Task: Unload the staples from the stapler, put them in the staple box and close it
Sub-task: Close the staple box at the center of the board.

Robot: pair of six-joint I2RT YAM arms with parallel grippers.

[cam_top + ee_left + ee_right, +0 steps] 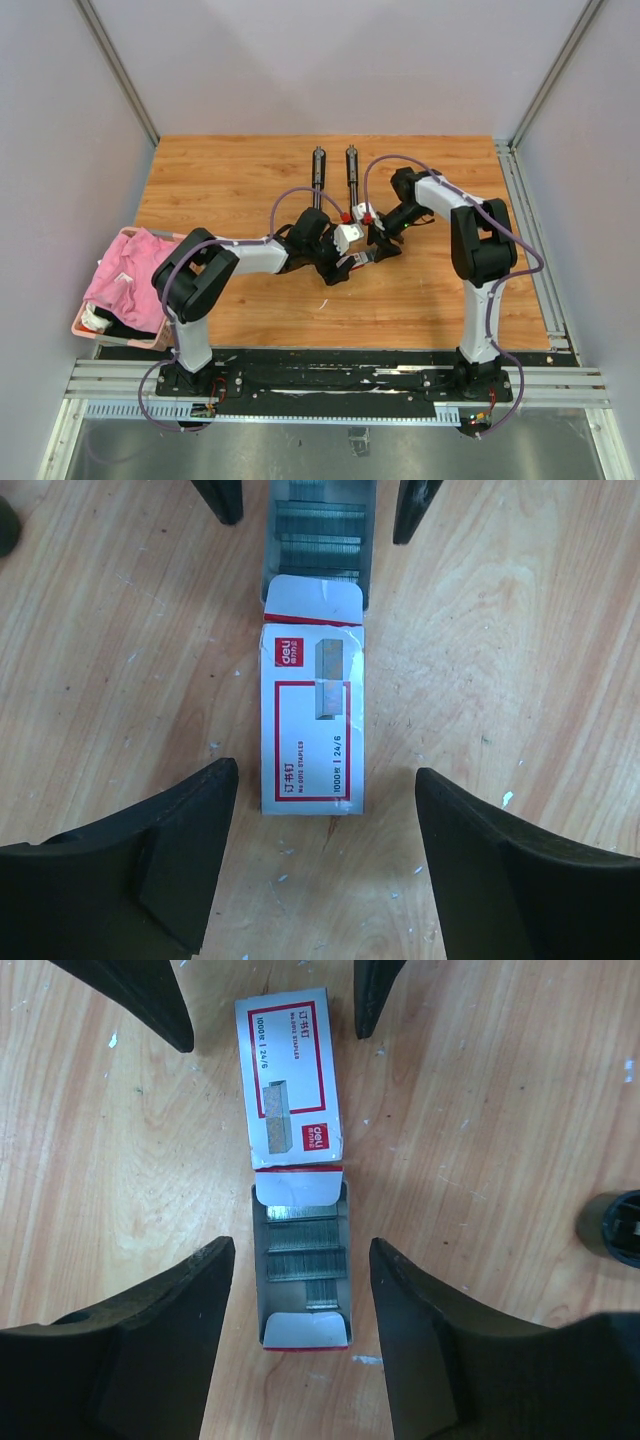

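Wide and empty, the left gripper point(322, 780) and right gripper point(300, 1250) straddle the open staple box point(310, 720) of staples point(303, 1222); backing the right gripper away seems next.

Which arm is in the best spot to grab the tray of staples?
Right, probably. The right gripper is open around the tray holding the staples. The left gripper is open around the sleeve instead.

Overhead view looks down on the whole desk point(230, 180); both wrist views stare straight down, close, at one box point(310, 720)
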